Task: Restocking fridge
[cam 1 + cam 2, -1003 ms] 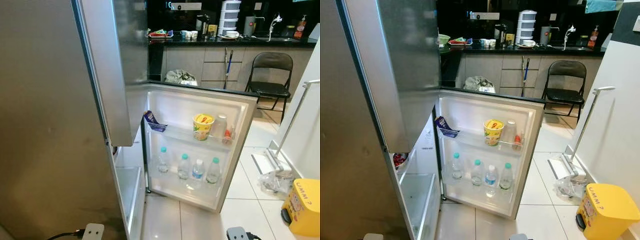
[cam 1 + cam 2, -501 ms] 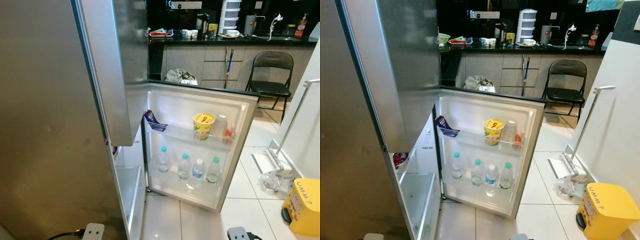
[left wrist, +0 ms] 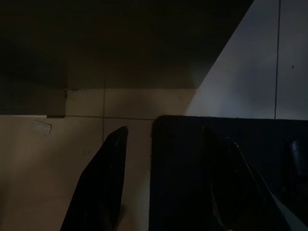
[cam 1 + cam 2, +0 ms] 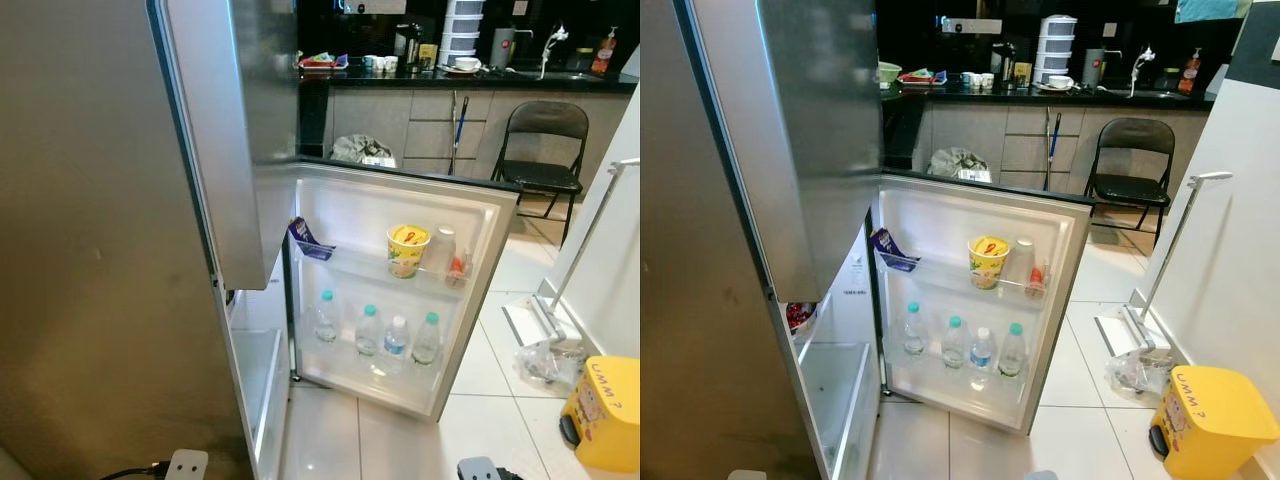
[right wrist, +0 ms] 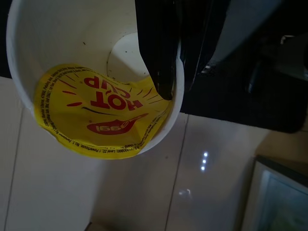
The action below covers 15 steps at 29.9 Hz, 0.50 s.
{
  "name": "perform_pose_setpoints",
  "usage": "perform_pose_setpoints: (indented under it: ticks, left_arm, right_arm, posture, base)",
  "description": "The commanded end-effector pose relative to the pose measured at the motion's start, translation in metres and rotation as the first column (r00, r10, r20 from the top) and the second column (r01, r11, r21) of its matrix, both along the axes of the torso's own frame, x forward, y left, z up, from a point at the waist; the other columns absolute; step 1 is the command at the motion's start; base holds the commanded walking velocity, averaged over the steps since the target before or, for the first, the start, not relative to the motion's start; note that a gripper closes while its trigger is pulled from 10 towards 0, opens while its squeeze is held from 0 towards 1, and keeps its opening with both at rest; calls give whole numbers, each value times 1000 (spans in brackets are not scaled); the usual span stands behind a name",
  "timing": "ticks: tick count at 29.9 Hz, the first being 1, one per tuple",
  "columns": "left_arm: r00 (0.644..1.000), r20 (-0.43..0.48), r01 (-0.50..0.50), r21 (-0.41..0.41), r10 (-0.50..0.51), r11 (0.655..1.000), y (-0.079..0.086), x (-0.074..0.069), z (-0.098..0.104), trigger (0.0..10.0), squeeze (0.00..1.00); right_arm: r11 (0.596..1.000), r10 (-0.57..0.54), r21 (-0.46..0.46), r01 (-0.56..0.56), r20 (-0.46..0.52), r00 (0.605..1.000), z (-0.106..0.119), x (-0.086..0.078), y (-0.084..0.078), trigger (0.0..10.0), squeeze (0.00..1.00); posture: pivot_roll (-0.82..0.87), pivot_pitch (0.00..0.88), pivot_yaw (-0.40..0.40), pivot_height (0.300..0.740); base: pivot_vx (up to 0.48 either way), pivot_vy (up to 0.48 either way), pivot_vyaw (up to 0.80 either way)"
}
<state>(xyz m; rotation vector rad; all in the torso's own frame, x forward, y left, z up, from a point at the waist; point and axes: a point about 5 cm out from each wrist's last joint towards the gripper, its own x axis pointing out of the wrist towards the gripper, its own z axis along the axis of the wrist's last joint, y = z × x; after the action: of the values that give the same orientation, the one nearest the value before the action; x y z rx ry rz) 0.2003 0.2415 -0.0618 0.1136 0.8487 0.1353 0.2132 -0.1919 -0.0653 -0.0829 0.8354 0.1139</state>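
Observation:
The fridge's lower door [image 4: 352, 208] stands open ahead. Its upper shelf holds a yellow noodle cup [image 4: 407, 250], a blue packet [image 4: 303, 240], a clear jar [image 4: 440, 250] and a small red-capped bottle [image 4: 456, 268]. Several water bottles [image 4: 370, 330] stand on the shelf below. In the right wrist view my right gripper [image 5: 179, 84] is shut on the rim of a white noodle cup [image 5: 96, 101] with a yellow "Hot Cup" lid, hanging over floor tiles. My left gripper [image 3: 166, 134] is open and empty above the floor and a dark mat.
The steel upper door [image 4: 230, 130] juts out at the left above a clear drawer [image 4: 830, 385]. On the right stand a yellow bin [image 4: 1210, 420], a floor sweeper [image 4: 1140, 320] and a plastic bag [image 4: 545, 360]. A folding chair [image 4: 545, 140] and counter lie behind.
The head view has shifted slightly. Nothing in the fridge door has moved.

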Motion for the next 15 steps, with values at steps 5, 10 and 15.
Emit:
perform_pose_setpoints:
  ticks: [5,10,15]
  left_arm:
    - [1000,-3,-14,-23,14,1000,-8,-7,-5,10000,0]
    - [1000,6,-8,-18,8,1000,-7,-3,-3,10000,0]
    - [1000,14,0,-15,0,1000,-7,1,-1,10000,0]
  right_arm:
    - [1000,20,-11,-20,-9,1000,0,0,-2,10000,0]
    - [1000,22,-7,-22,-6,1000,0,0,-2,10000,0]
    - [1000,19,-4,-19,-8,1000,-1,-2,-2,10000,0]
  posture:
    - [16,61,-47,740]
    - [16,60,-39,740]
    - [13,60,-33,740]
  base:
    - [0,0,0]
    - [0,0,0]
    - [0,0,0]
